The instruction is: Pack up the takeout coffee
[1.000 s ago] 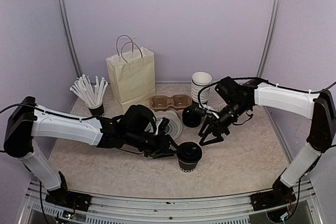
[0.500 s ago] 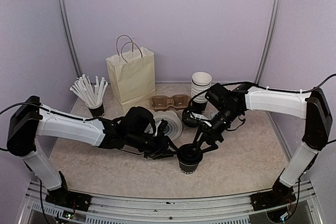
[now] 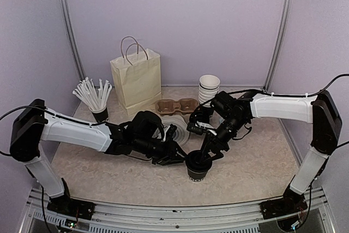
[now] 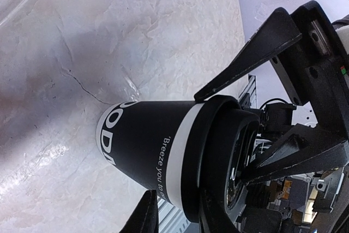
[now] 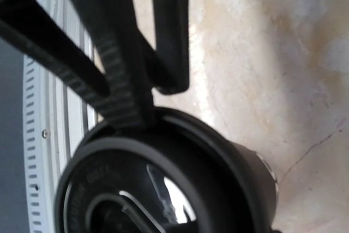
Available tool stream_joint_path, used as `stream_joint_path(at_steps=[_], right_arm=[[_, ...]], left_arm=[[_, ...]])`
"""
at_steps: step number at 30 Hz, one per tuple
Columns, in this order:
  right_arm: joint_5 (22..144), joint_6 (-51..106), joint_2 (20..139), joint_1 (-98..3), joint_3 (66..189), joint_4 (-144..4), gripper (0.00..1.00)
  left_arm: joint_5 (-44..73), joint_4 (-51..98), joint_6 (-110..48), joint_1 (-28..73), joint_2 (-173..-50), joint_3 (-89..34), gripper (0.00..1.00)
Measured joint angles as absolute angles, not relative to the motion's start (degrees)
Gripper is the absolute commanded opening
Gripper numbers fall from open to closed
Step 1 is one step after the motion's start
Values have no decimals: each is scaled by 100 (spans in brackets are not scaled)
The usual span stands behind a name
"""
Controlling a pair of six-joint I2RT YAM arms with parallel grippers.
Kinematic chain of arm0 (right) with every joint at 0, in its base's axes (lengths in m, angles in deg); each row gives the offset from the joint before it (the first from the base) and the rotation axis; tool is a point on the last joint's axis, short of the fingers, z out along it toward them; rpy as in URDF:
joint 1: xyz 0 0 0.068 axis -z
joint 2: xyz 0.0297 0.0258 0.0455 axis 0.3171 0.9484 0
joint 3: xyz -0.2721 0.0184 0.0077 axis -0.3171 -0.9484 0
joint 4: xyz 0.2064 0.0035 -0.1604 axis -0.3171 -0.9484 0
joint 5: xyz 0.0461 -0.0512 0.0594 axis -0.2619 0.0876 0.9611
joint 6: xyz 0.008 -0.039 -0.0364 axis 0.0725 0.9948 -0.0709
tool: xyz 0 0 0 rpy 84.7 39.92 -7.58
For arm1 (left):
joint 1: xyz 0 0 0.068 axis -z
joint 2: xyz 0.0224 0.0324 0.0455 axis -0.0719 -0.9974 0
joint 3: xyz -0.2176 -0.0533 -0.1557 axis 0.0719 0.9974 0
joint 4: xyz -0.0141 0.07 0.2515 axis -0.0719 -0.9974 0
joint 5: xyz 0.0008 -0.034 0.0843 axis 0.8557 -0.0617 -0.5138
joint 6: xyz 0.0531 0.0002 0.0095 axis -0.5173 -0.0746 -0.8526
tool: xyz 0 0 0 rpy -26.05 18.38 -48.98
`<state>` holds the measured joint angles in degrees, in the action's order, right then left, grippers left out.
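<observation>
Marbled beige tabletop (image 3: 256, 159), on which stood a cream paper bag (image 3: 136, 80) at the rear, a black cup of white sticks (image 3: 98, 114), a cardboard cup carrier (image 3: 177, 105), stacked white cups (image 3: 209, 88), a low pale round stack (image 3: 180, 129) and, nearest the front edge, the upright, lidded takeout coffee (image 3: 195, 174).

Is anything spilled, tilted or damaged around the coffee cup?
Nothing stands out. The cup stands upright on the table, its lid sits evenly on the rim, and no spill or dent shows in these views.
</observation>
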<state>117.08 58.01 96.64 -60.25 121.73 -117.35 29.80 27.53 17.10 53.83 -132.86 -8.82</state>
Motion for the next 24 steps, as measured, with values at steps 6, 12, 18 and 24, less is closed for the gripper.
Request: stream_joint_path(at_steps=[6, 12, 18, 24], right_arm=[[11821, 5655, 9670, -5961, 12050, -11555, 59], [11924, 5618, 9716, -5911, 12000, -11540, 59], [11817, 5701, 9677, -5915, 12144, -11715, 69], [11498, 5863, 9668, -5983, 12371, -11966, 76]], left_arm=[[2705, 2202, 1433, 5514, -13495, -1201, 20], [2587, 2021, 1266, 5562, -13565, -1323, 24], [1977, 1341, 982, 5748, -13544, -1817, 29], [1516, 1039, 689, 5907, -13777, -2328, 33]])
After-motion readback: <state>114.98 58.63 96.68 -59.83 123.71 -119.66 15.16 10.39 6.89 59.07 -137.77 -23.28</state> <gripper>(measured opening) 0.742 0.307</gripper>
